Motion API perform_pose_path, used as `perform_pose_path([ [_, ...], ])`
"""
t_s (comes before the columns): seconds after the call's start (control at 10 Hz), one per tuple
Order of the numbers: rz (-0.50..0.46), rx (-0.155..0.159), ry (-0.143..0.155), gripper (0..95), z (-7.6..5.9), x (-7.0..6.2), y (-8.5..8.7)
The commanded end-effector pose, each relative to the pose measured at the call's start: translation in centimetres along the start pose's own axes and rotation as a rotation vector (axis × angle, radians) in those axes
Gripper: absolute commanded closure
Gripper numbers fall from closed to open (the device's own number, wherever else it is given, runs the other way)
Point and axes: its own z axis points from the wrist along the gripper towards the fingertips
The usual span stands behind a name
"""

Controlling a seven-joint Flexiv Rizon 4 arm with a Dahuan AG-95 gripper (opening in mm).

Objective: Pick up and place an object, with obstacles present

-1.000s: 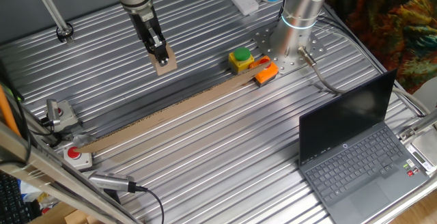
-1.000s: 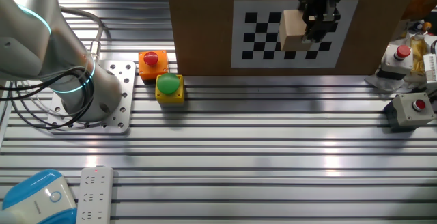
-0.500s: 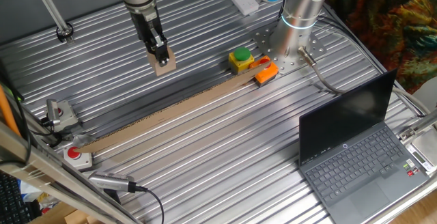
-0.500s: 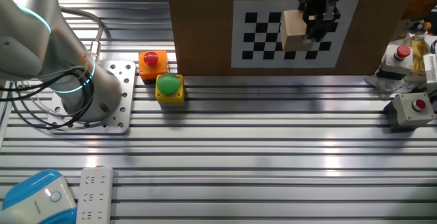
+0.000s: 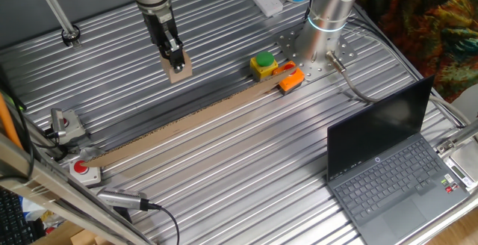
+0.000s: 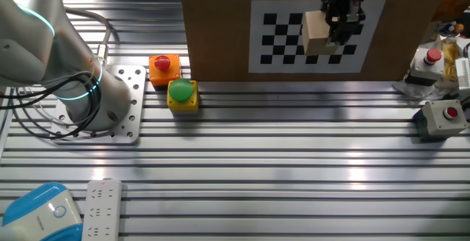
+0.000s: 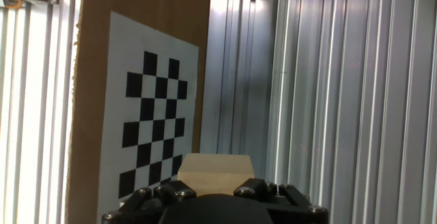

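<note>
the block [image 5: 178, 67] is pinched between the fingers of the gripper [image 5: 175, 57] and looks lifted clear of the ribbed table [image 5: 224, 170], so the step in hand reads as the carry phase: the pick is done, the place is not yet done.

taking the cardboard strip [image 5: 187, 122] as landmark and going from near to far in one fixed view: on the near side of the strip lies open table; the strip itself runs as a long, low barrier from the lower left up toward the yellow box with green button [image 5: 263, 65]; on the far side of the strip hangs the block, well apart from the strip's edge. from the other fixed view the block [image 6: 316, 32] shows in front of the strip's checkerboard face [image 6: 308, 35], with the gripper [image 6: 339, 34] closed on its right side. the hand view shows the block [image 7: 214, 171] just past the fingertips, with the checkerboard to its left.

the next move likely calls for keeping enough height to pass over the strip without clipping its top edge, then lowering on the chosen side.

the arm reaches in from above, wrist nearly vertical, fingers pointing down at the table.
</note>
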Motion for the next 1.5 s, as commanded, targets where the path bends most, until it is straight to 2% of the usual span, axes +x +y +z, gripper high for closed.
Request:
perform_pose_path([
  [0.1,-0.001,-0.003,0.016,95.0,-0.02,0.07,0.03],
  [0.2,-0.002,-0.003,0.02,95.0,-0.02,0.07,0.03],
  [0.3,0.006,-0.006,0.038,95.0,-0.02,0.07,0.03],
  [0.5,0.023,-0.004,0.039,95.0,-0.02,0.07,0.03],
  [0.8,0.056,-0.013,0.069,95.0,-0.02,0.07,0.03],
  [1.1,0.066,-0.007,0.099,95.0,-0.02,0.07,0.03],
  [1.5,0.09,0.008,0.108,95.0,-0.35,0.14,0.19],
])
